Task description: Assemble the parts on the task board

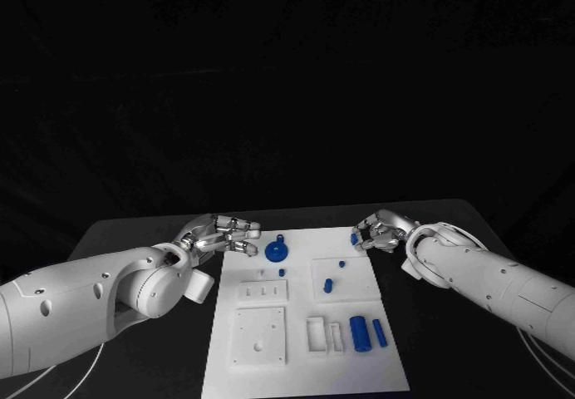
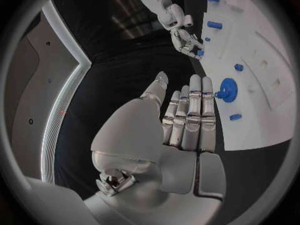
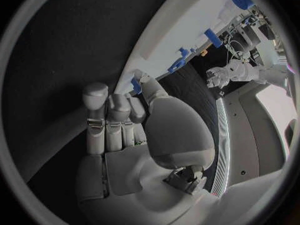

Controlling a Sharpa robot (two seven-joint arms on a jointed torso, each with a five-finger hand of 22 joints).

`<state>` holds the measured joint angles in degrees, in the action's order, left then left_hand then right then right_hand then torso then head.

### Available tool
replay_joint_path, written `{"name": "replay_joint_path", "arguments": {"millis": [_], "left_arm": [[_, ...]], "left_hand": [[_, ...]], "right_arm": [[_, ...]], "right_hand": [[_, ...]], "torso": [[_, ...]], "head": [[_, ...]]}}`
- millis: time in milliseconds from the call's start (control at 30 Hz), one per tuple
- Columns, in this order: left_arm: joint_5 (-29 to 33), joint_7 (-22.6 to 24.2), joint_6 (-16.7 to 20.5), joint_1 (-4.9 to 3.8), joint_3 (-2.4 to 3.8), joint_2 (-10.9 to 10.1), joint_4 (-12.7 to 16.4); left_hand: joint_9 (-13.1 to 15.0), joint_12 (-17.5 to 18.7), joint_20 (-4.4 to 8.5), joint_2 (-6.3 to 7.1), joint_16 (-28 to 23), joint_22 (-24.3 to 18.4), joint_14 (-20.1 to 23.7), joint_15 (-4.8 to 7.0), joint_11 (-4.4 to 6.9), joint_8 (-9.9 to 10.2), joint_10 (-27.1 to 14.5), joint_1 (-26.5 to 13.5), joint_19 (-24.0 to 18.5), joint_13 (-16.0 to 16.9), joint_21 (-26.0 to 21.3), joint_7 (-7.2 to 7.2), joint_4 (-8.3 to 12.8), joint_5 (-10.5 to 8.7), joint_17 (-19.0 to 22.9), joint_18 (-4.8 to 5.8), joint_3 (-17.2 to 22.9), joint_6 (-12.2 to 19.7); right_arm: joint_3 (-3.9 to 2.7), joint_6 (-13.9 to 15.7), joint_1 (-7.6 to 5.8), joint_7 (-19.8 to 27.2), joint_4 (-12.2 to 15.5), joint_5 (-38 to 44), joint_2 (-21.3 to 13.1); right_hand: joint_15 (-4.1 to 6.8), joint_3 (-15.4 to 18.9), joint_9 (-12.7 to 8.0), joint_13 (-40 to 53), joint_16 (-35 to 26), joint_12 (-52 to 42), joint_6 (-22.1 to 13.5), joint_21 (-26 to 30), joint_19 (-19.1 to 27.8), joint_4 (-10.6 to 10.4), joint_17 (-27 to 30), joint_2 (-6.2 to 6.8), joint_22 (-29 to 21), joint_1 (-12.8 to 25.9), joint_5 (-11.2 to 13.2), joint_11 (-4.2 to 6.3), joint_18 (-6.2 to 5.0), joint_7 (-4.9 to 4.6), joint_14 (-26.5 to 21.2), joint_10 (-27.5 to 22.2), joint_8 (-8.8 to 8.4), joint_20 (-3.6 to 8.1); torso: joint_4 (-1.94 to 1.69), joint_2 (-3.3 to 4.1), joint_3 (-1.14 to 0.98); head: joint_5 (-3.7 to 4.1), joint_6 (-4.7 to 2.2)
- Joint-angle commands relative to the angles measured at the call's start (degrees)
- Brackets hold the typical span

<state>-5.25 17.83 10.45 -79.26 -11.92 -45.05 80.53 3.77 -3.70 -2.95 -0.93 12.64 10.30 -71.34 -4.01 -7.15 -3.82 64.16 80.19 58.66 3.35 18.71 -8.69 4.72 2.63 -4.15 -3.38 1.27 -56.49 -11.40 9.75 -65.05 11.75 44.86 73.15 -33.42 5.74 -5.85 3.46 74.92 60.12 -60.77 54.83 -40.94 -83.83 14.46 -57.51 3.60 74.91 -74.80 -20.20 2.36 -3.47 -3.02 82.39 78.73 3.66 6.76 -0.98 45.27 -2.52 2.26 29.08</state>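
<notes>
Parts (image 1: 361,332) look light, rigid; my right robot hand (image 1: 381,234) seems to pinch one at board's (image 1: 306,366) one o'clock, left robot hand (image 1: 225,233) open, empty.

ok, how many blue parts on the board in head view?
7 visible. Round disc part at the far left, a small one below it, one at the right hand, two on the raised block, two cylinders near. The hands may hide more.
</notes>
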Motion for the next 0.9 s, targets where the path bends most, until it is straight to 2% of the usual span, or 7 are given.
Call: {"name": "replay_joint_path", "arguments": {"millis": [33,133,467,900], "left_arm": [[0.02,0.58,-0.97,-0.03,0.09,0.03,0.24],[-0.01,0.54,-0.99,-0.03,0.1,0.01,0.27],[-0.07,0.41,-1.04,-0.04,0.12,0.01,0.27],[-0.1,0.22,-1.21,-0.05,0.13,0.05,0.13]], "left_hand": [[-0.04,0.26,0.07,-0.45,0.03,-0.06,0.32,-0.11,0.08,0.2,-0.27,-0.15,-0.32,0.03,0.22,-0.21,0.25,0.12,0.06,0.65,-0.06,0.37],[-0.04,0.26,0.07,-0.45,0.03,-0.06,0.32,-0.11,0.08,0.2,-0.27,-0.15,-0.32,0.03,0.22,-0.21,0.25,0.12,0.06,0.65,-0.06,0.37],[-0.04,0.26,0.07,-0.45,0.03,-0.06,0.32,-0.11,0.08,0.2,-0.27,-0.15,-0.32,0.03,0.22,-0.21,0.25,0.12,0.06,0.65,-0.06,0.37],[-0.04,0.26,0.05,-0.44,0.0,-0.07,0.34,-0.13,0.06,0.2,-0.33,-0.11,-0.37,0.03,0.25,-0.21,0.22,0.12,0.07,0.65,-0.13,0.37]], "right_arm": [[-0.01,-1.26,0.04,0.76,-0.09,-0.4,0.16],[-0.01,-1.4,0.04,0.8,-0.11,-0.43,0.22],[-0.01,-1.92,0.04,0.89,-0.06,-0.55,0.36],[-0.01,-1.78,0.04,1.03,-0.09,-0.7,0.63]], "right_hand": [[0.26,0.15,0.05,0.77,0.04,-0.21,0.75,0.34,-3.0,-0.16,-0.07,-0.44,3.85,0.24,-0.04,0.25,0.45,0.02,0.0,0.11,-0.14,0.42],[0.19,-0.38,0.09,0.87,0.1,-0.37,2.8,0.35,-3.07,-0.03,-0.24,-1.03,4.1,0.87,0.34,0.15,0.43,-0.07,0.05,0.09,-0.14,0.37],[-0.16,-1.7,0.08,1.0,0.16,-0.61,4.85,0.38,-3.14,0.83,-0.45,-1.87,4.4,1.83,1.32,-0.4,0.24,-0.49,0.09,0.03,-0.17,0.06],[-0.21,-2.08,0.1,1.06,0.33,-0.86,5.15,0.37,-3.16,1.13,-0.67,-2.11,4.48,2.5,1.81,-0.47,0.08,-0.5,0.14,0.07,-0.13,-0.05]], "torso": [[-0.01,0.02,0.06],[0.03,-0.02,0.1],[0.1,-0.09,0.18],[0.11,-0.1,0.25]], "head": [[0.05,0.12],[0.01,0.23],[-0.02,0.28],[0.0,0.36]]}}
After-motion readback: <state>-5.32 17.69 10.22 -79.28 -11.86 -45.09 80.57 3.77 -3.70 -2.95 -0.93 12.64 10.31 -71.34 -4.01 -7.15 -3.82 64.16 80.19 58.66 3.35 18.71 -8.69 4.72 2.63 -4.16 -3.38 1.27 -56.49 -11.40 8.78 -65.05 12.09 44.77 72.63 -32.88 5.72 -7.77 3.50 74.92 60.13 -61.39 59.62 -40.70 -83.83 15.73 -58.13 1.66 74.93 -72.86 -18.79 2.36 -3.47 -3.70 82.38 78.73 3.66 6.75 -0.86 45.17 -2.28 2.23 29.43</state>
